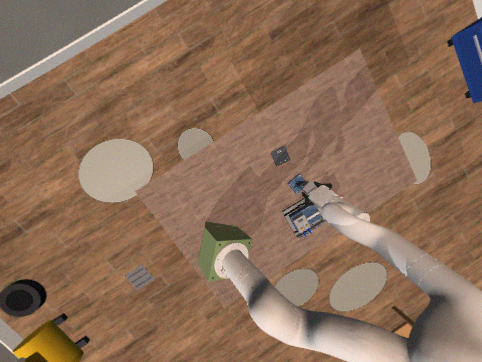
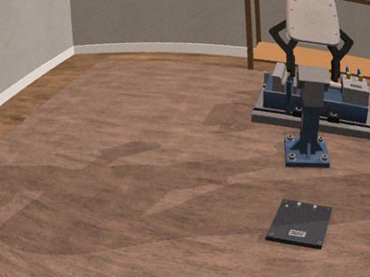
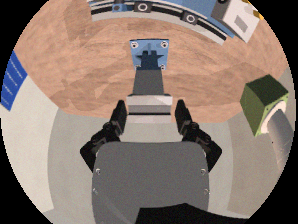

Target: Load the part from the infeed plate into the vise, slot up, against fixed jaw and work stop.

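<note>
My gripper [image 2: 315, 79] stands wide open with nothing clamped between the fingers [image 2: 290, 65]; its two dark fingers reach down on either side of the part [image 2: 313, 79], a grey block that rests on top of the V-block [image 2: 307, 148], a blue post with a bolted foot plate. In the exterior view the fingers flank the block's left and right ends; whether a pad touches it I cannot tell. In the wrist view the gripper [image 3: 150, 117] shows the same spread, the grey part [image 3: 150, 104] lying between the fingertips, with the V-block's blue foot [image 3: 149, 52] at twelve o'clock just beyond it. The vise [image 2: 319, 109], blue on a grey base, stands directly behind the V-block at twelve o'clock. The infeed plate [image 2: 300, 223], a dark flat square, lies on the table top [image 2: 129, 162] at six o'clock from the V-block, apart from it and carrying no block. In the top view my arm's green base [image 1: 219, 250] sits at eight o'clock from the vise [image 1: 301, 216].
</note>
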`<state>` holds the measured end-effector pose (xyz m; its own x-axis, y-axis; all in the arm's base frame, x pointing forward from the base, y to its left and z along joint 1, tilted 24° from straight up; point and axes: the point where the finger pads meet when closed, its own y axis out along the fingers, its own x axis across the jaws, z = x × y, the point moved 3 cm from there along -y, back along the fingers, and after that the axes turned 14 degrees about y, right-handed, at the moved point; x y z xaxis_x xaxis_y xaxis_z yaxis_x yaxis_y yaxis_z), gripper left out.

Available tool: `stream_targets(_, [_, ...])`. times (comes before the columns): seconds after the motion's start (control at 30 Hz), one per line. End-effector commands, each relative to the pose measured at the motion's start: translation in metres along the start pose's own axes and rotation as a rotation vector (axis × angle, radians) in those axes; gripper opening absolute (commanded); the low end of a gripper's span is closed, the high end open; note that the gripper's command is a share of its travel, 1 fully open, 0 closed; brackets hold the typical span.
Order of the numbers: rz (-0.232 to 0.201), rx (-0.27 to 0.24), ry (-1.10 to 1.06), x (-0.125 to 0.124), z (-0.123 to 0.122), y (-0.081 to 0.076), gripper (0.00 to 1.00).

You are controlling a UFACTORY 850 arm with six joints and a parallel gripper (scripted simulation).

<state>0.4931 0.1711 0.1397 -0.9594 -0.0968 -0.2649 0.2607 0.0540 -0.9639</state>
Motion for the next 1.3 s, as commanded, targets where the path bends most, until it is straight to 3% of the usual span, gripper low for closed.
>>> stream_targets(0.0, [-0.021, -0.019, -0.001, -0.0016, 0.0003, -0.0006, 0.89])
stream_targets(1.27, [-0.033, -0.083, 0.000, -0.0032, 0.0030, -0.0005, 0.89])
